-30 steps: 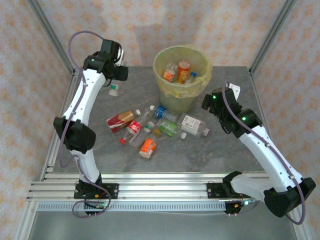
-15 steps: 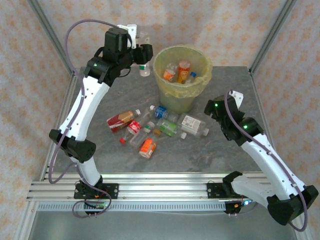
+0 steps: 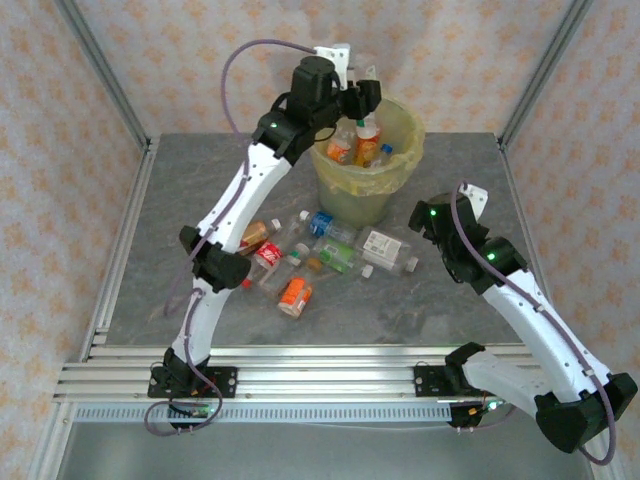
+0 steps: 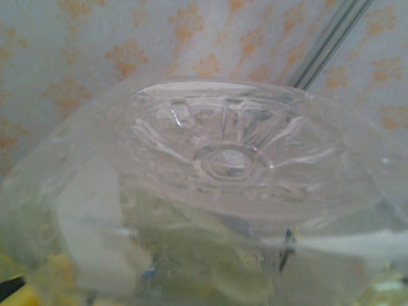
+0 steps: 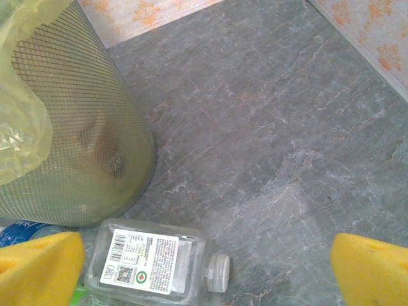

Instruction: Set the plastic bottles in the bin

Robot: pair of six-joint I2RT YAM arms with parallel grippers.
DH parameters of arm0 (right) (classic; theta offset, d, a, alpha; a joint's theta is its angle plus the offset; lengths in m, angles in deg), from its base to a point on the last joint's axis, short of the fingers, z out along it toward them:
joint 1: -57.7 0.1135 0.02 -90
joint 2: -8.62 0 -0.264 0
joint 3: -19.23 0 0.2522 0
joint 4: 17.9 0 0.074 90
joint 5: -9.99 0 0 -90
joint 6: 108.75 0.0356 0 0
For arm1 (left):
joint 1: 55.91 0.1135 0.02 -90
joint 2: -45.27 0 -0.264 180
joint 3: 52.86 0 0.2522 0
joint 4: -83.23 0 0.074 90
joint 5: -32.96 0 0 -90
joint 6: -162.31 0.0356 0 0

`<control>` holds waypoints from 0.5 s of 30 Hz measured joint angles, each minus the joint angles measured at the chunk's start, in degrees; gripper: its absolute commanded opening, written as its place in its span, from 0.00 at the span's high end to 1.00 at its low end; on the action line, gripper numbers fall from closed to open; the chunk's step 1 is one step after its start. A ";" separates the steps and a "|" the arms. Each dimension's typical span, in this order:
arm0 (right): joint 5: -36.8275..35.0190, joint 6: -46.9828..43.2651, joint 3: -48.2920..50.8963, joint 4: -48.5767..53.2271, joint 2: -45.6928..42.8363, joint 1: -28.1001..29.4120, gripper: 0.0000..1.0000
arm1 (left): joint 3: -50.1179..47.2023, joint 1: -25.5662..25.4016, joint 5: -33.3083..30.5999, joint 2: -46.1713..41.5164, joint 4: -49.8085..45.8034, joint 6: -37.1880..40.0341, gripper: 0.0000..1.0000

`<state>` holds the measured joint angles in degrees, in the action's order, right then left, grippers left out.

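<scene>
- left pincer (image 3: 362, 92): clamped on a clear bottle (image 3: 362, 70), held in the air at the upper centre of the top view. in the left wrist view the bottle's ribbed base (image 4: 229, 159) faces the camera at close range.
- governing relation: the held bottle hangs at the upper rim of the bin (image 3: 355, 200), not clearly inside the rim line as far as the top view shows. its long axis appears roughly upright, though the exact tilt cannot be read. judged from this, opening the pincer may not send it straight down into the bin without further travel.
- bin contents: orange-labelled bottles (image 3: 368, 135) already lie inside.
- remaining work: the loose bottles (image 3: 300, 255) lie in a cluster on the worktop (image 3: 170, 190), just below the bin in the frame.
- right pincer (image 5: 204, 268): fingers wide apart and holding nothing, low over a white-labelled bottle (image 5: 150, 261) that lies on its side with its cap towards the right of the frame, just beside the bin's mesh wall (image 5: 76, 127). the right arm is the nearer one to this bottle.
- change from the earlier frames: one second ago the left pincer was low at the upper left of the worktop. half a second ago it was raised to the left of the bin. now it is over the bin. the right arm has barely moved.
</scene>
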<state>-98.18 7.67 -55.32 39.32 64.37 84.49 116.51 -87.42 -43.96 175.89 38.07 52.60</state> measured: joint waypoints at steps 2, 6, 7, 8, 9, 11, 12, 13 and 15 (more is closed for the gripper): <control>0.02 0.02 0.37 -0.02 -0.20 0.00 0.01 | 0.00 -0.02 0.00 1.88 0.55 0.22 0.56; 0.44 0.20 0.92 -0.20 -0.31 0.00 0.01 | 0.00 -0.46 -0.04 5.01 3.74 1.81 0.56; 0.59 0.20 0.94 -0.22 -0.31 0.00 0.01 | 0.00 -0.85 -0.22 5.62 4.70 2.45 0.56; 0.68 0.20 0.96 -0.22 -0.31 0.00 0.01 | 0.02 -1.20 -0.33 5.97 5.22 3.10 0.56; 0.90 0.20 0.96 -0.22 -0.31 0.00 0.01 | 0.04 -1.75 -0.66 6.43 6.34 3.85 0.55; 1.33 0.20 1.01 -0.24 -0.31 0.00 0.01 | 0.04 -2.82 -1.86 7.15 8.26 5.27 0.55; 1.57 0.20 1.05 -0.26 -0.31 0.00 0.01 | 0.13 -3.34 -2.34 7.56 9.38 5.95 0.55; 1.77 0.20 1.14 -0.28 -0.31 0.00 0.01 | 0.17 -3.80 -3.04 8.04 10.36 6.38 0.55; 2.16 0.20 1.33 -0.37 -0.31 0.00 0.01 | 0.26 -4.55 -4.26 9.03 12.41 7.30 0.55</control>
<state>-96.02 7.86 -53.99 38.95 64.06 84.49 116.77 -91.97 -48.22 184.92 50.49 59.91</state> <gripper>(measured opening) 0.991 0.547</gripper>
